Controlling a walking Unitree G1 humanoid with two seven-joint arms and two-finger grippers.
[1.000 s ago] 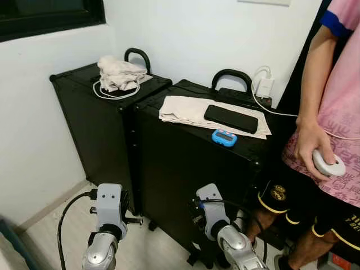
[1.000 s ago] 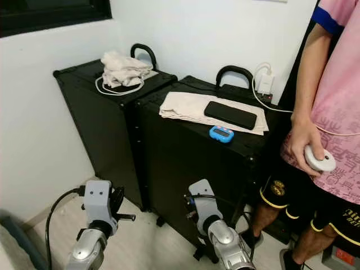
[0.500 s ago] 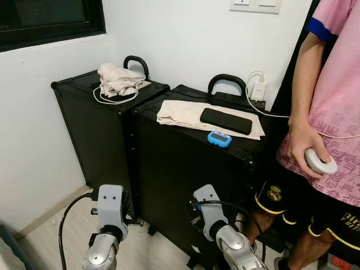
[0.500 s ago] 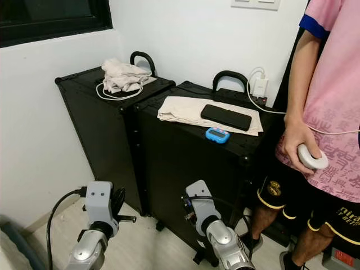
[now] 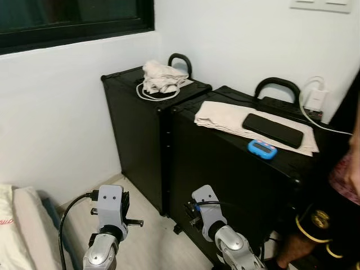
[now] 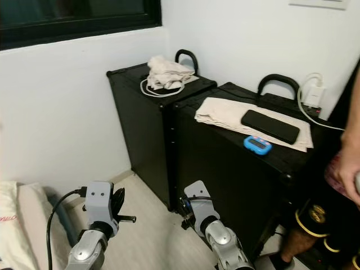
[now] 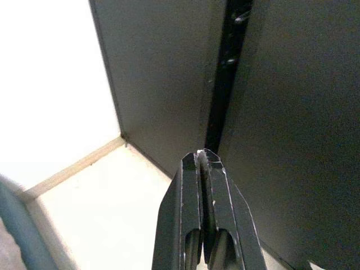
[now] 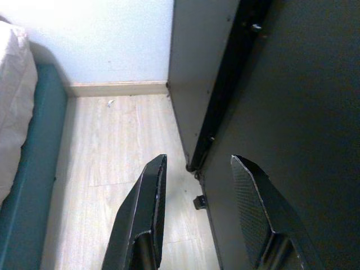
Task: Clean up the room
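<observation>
The left claw [image 7: 201, 160] is squeezed tight, its two black fingers pressed together with nothing between them. It hangs low over the floor [image 5: 152, 225], and it touches nothing. The right claw [image 8: 197, 180] is spread wide and is empty too. It also hangs low, and it points at the bottom edge where the two black cases meet.

Up above both claws and farther away are the things to tidy. The back case [image 5: 135, 129] stands above and ahead of the left claw. On its top is a crumpled cloth [image 5: 162, 76] sitting on a white cable [image 5: 147, 95]. The front case [image 5: 236, 169] stands just ahead of the right claw. On its top is a flat folded cloth [image 5: 225, 115], with a black phone [image 5: 273, 129] lying on it and a small blue timer [image 5: 262, 148] at the cloth's near edge. A charger [image 5: 315, 97] is plugged in at the back. A person's leg [image 5: 306, 239] is off past the right claw. A bed [image 5: 19, 225] is off past the left claw.

I think no thing has been picked yet. To do this well, the robot should lift an arm high first, then open the left claw before reaching. The crumpled cloth looks soft and easy to pinch from the top. The cable under it could drag along, so go slowly.
</observation>
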